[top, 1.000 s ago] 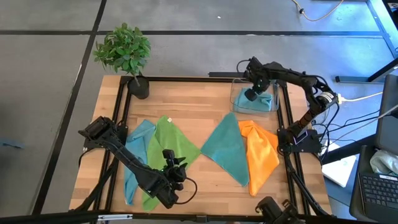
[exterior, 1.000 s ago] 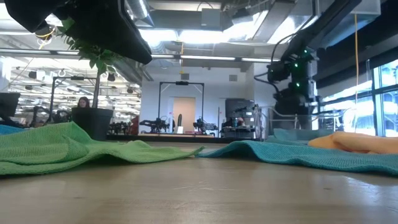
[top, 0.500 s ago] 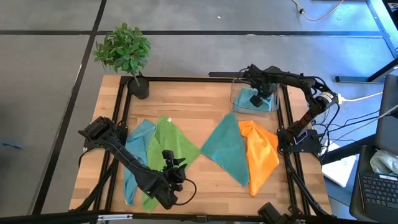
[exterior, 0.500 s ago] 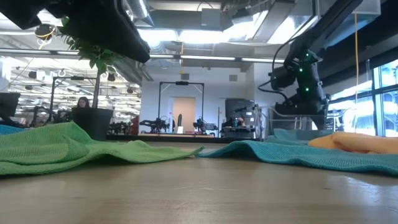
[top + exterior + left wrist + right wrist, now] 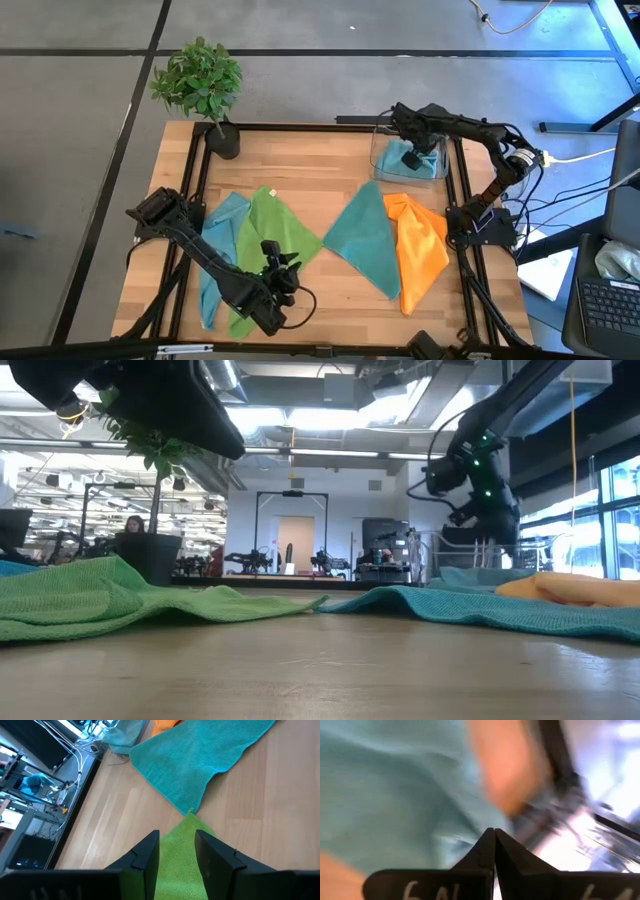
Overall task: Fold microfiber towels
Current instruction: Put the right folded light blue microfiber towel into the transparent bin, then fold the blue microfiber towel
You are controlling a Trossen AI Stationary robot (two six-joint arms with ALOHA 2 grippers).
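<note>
Four towels lie spread on the table: light blue (image 5: 222, 235), lime green (image 5: 272, 235), teal (image 5: 365, 240) and orange (image 5: 420, 250). The second light blue towel (image 5: 410, 158) lies bunched in the clear bin (image 5: 378, 150) at the far right. My right gripper (image 5: 494, 834) is shut, at about the height of the bin's rim, above that towel (image 5: 395, 795). My left gripper (image 5: 176, 845) is open above the lime green towel's right corner (image 5: 192, 827), near the table's front edge; it also shows in the high view (image 5: 277, 272). My right gripper's shut fingers point down and slant over the bin, above the light blue towel. The picture is blurred and the fingers hide their own tips; whether they touch or pinch the cloth, I cannot tell.
A potted plant (image 5: 205, 85) stands at the far left corner. A black frame (image 5: 195, 200) runs round the table top. Bare wood (image 5: 300, 165) lies between the plant and the bin and along the front edge (image 5: 340, 310).
My right gripper has risen a little over the light blue towel in the bin, shifted a little sideways and turned. The towel in the bin shows more now than a second ago.
</note>
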